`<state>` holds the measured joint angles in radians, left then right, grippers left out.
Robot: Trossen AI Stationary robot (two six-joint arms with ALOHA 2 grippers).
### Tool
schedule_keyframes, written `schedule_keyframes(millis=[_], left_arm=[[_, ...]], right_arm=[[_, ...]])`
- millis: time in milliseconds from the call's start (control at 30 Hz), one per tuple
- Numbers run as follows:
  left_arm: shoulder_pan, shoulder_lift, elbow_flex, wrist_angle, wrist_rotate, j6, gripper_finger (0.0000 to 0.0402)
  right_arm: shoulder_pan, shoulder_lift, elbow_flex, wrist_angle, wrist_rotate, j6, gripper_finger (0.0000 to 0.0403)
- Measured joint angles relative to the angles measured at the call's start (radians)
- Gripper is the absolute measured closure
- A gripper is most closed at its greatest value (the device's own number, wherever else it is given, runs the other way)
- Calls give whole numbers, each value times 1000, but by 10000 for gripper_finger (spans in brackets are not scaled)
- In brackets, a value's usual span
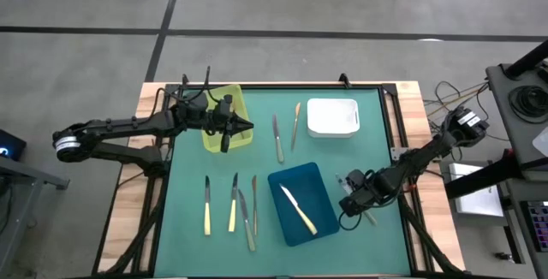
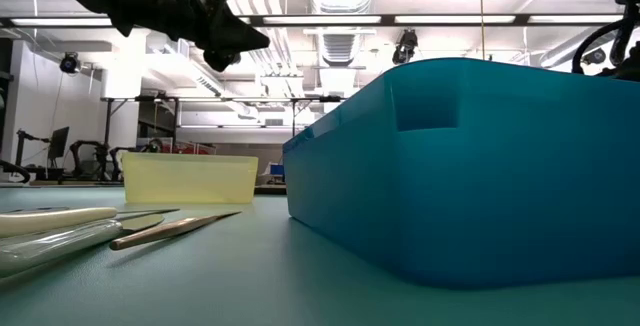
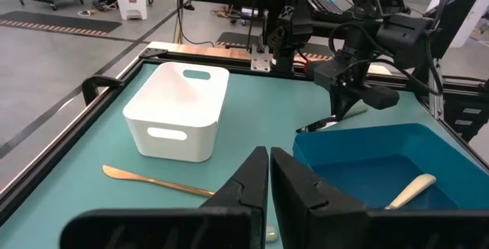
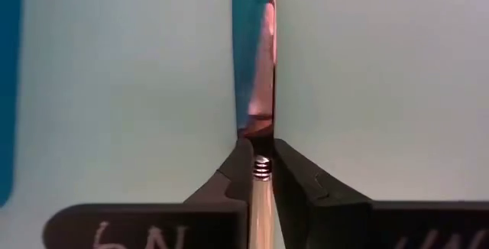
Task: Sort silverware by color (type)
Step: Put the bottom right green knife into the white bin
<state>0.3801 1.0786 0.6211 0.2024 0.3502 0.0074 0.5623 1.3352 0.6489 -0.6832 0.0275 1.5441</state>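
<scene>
My right gripper (image 4: 260,146) is shut on a slim, shiny, copper-tinted utensil (image 4: 260,66), just right of the blue tray (image 1: 318,228). A cream-handled knife (image 1: 298,209) lies in that tray. My left gripper (image 1: 248,127) hovers shut and empty above the yellow tray (image 1: 216,133). On the mat lie a silver knife (image 1: 277,138) and a gold utensil (image 1: 295,125) at the back. Several more pieces (image 1: 232,204) lie at the front left. My right gripper pinches the slim utensil (image 4: 258,130) between its two fingers (image 4: 233,165), which close on its two narrow edges. The fingers come from above, pointing steeply down. The utensil runs on ahead of the fingertips, close over the green mat; whether it is lifted clear I cannot tell.
A white tray (image 1: 332,116) stands at the back right, near the gold utensil (image 3: 157,180). In the low view the blue tray (image 2: 470,166) fills the right, and the yellow tray (image 2: 190,179) stands behind utensils (image 2: 100,228) on the mat. Bare mat lies right of the blue tray.
</scene>
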Motion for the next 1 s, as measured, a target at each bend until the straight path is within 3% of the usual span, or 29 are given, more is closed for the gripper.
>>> schedule_keyframes(millis=[200, 367, 533, 800, 1000], left_arm=[[0, 0, 1, 0, 0, -14, 402], [0, 0, 1, 19, 0, -17, 402], [0, -1, 1, 33, 0, -17, 402], [0, -1, 1, 37, 0, -21, 402], [0, -1, 1, 37, 0, -26, 402]], right_arm=[[-9, -99, 16, -147, 12, 15, 396], [-11, -197, 56, -203, 89, 22, 397], [-11, -265, 65, -206, 95, -101, 396], [12, -210, 63, -208, 84, -474, 394], [62, -152, 63, -193, 213, -484, 369]])
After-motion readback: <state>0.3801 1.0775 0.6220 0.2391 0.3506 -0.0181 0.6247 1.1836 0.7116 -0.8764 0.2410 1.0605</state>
